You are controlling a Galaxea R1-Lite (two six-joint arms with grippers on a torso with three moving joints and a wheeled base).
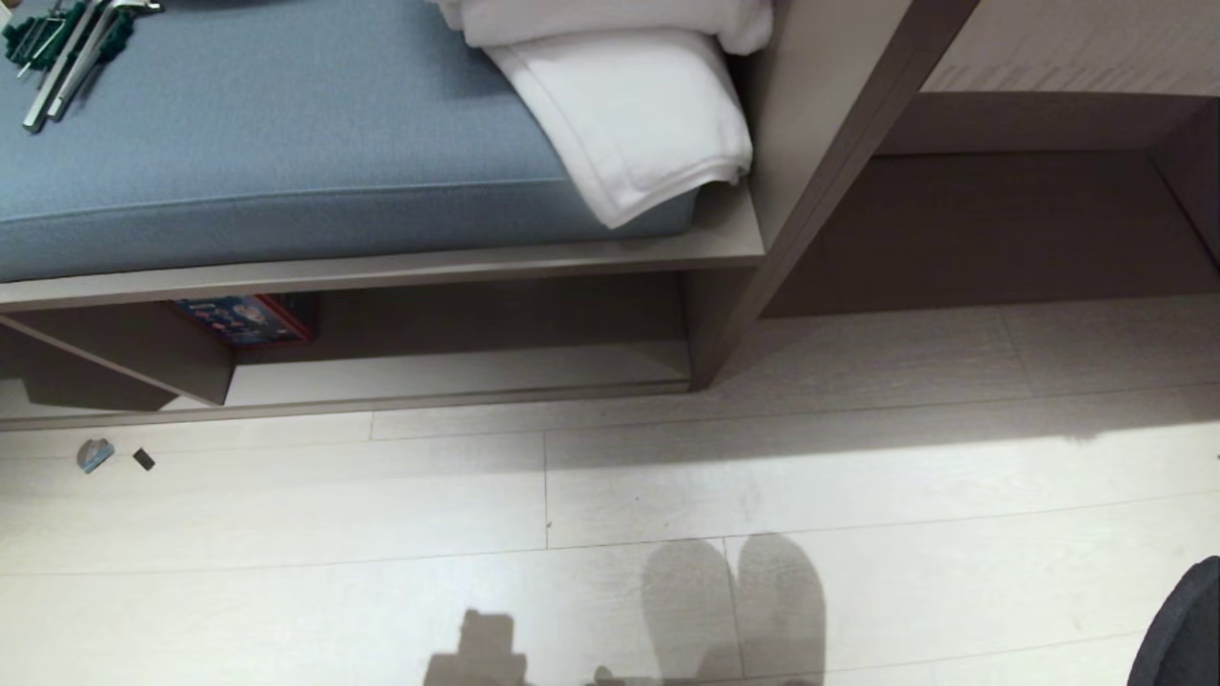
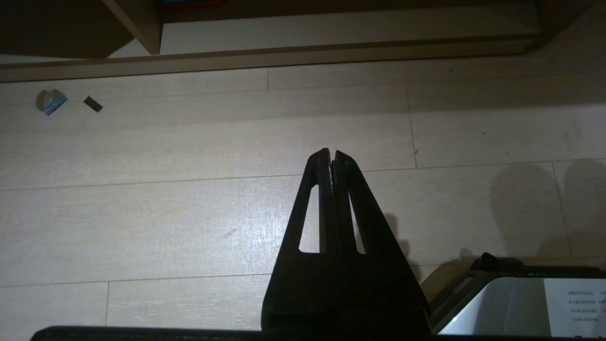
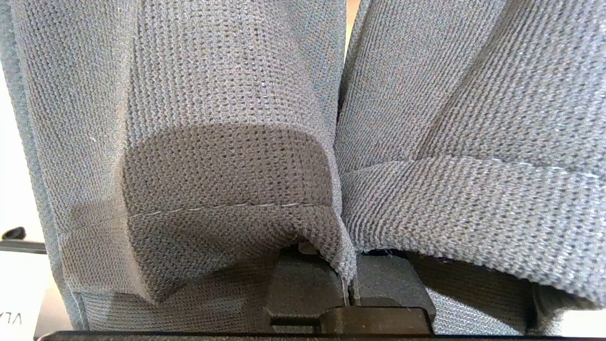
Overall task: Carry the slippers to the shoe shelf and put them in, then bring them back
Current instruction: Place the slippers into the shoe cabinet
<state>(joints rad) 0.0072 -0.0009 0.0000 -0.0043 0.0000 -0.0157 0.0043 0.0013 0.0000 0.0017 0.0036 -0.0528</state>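
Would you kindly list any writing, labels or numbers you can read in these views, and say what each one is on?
None can be read with certainty.
White label on the robot's body, left wrist view: several lines of print, upside down and too small to read.
White surface at the edge of the right wrist view: part of some letters, cut off, not readable.
Blue and red box in the shelf: colourful print, too blurred to read.

Dim shelf (image 1: 457, 381) recess, sharp shadows and sheen on pale floor (image 1: 858, 476).
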